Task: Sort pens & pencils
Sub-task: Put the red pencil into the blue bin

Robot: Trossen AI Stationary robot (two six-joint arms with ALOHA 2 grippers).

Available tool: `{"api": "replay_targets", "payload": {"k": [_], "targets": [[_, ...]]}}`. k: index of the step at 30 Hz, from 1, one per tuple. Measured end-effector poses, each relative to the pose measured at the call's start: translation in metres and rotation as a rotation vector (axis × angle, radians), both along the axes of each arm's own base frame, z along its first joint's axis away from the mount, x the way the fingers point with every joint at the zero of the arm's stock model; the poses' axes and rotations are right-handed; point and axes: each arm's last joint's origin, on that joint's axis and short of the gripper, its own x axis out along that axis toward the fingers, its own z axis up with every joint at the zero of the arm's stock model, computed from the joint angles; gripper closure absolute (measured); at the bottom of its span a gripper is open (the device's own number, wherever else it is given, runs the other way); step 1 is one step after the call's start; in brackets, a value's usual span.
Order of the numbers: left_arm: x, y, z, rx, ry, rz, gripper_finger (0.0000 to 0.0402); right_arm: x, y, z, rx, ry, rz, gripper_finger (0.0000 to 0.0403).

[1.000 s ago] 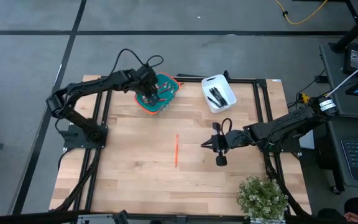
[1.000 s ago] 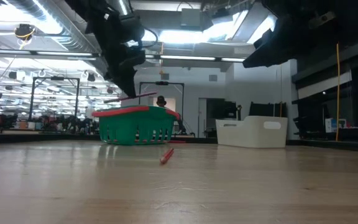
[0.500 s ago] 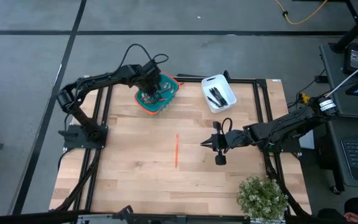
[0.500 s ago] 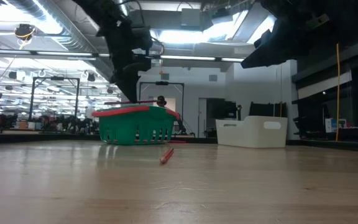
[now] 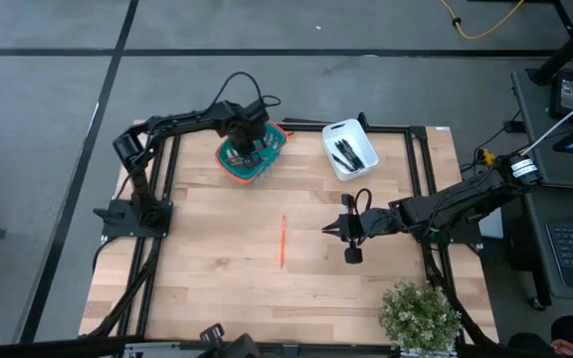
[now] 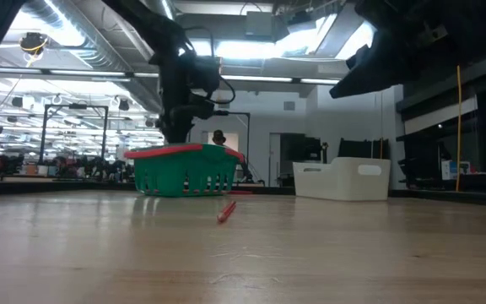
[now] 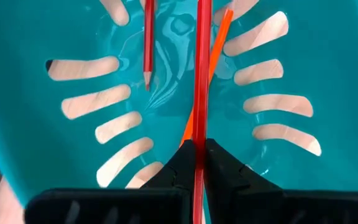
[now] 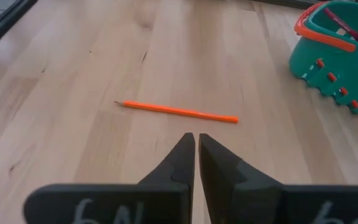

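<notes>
Left gripper [image 7: 199,163], above the green basket [image 5: 229,161]: jaws closed on a red pencil [image 7: 202,74], which runs out from between the fingertips and hangs over the basket floor. Beneath the held pencil, an orange pencil [image 7: 218,40] lies slantwise on the basket floor; just beside it, apart from the jaws, a second red pencil [image 7: 148,43] lies with its sharpened tip toward the gripper. Right gripper [image 8: 196,148], over the bare wood of the table [image 5: 217,268]: jaws closed, fingertips nearly touching, holding nothing. Ahead of those jaws, apart from them, one orange pencil [image 8: 178,111] lies flat and crosswise on the wood. White bin [image 5: 364,139], set beside the basket at the table's far edge and well away from both grippers, contains the black pens [image 5: 346,151]. Potted plant [image 5: 421,316] at the table's near corner. Markings: pale characters on the right gripper's housing, cut off and not readable; no other writing legible.
</notes>
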Motion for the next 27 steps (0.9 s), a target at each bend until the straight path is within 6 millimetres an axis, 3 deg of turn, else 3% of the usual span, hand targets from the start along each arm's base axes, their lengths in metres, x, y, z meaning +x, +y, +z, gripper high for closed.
{"api": "replay_targets", "payload": {"k": [19,27], "targets": [[0.005,0.002,-0.001,-0.025,-0.064,-0.023,0.0389,0.0,0.0,0.0,0.0,0.005,-0.003,0.0377],[0.006,-0.002,-0.015,-0.09,-0.057,-0.018,0.0375,-0.001,0.0,-0.001,0.004,0.013,-0.006,0.0377]]}}
